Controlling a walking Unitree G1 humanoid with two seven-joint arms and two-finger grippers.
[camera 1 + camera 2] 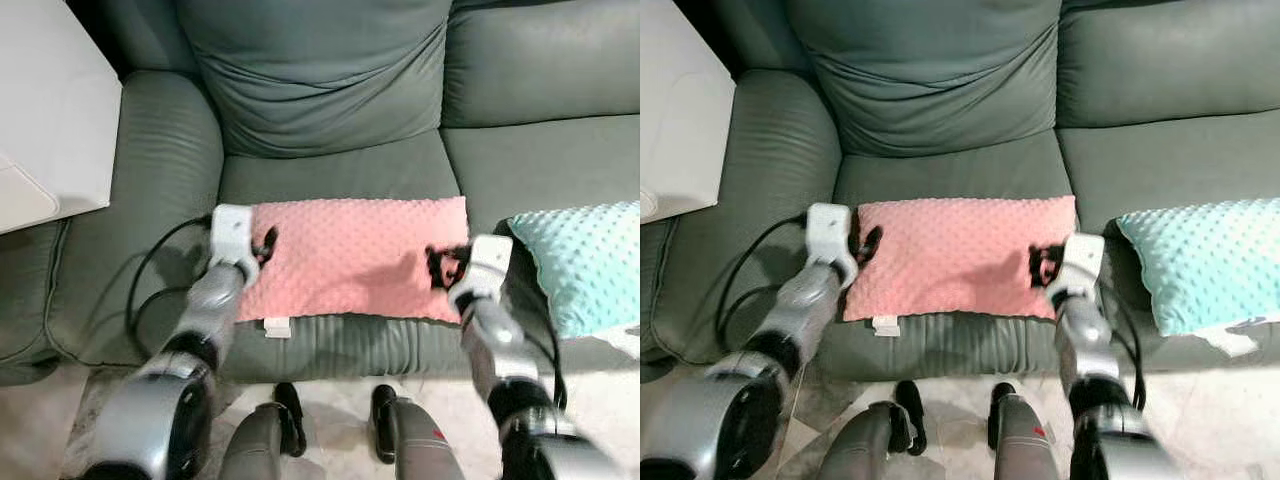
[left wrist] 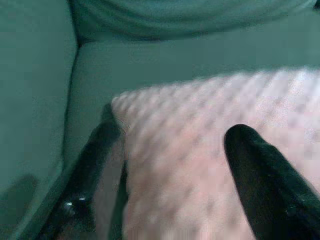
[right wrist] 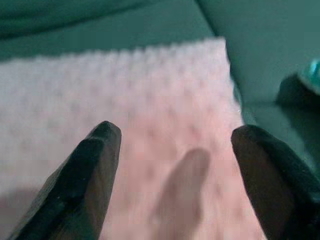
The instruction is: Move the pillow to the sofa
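Left eye view: dimpled pink pillow [image 1: 355, 258] lies flat on sofa [image 1: 330, 170], both pincers [image 1: 266, 243] [image 1: 441, 265] spread.

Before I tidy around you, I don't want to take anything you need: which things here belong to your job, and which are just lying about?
Part of the job:
- pink pillow, lying on the sofa seat
- green sofa
- left hand, open at the pillow's left end
- right hand, open at its right end

Lying about:
- teal pillow on the next seat
- white table beside the armrest
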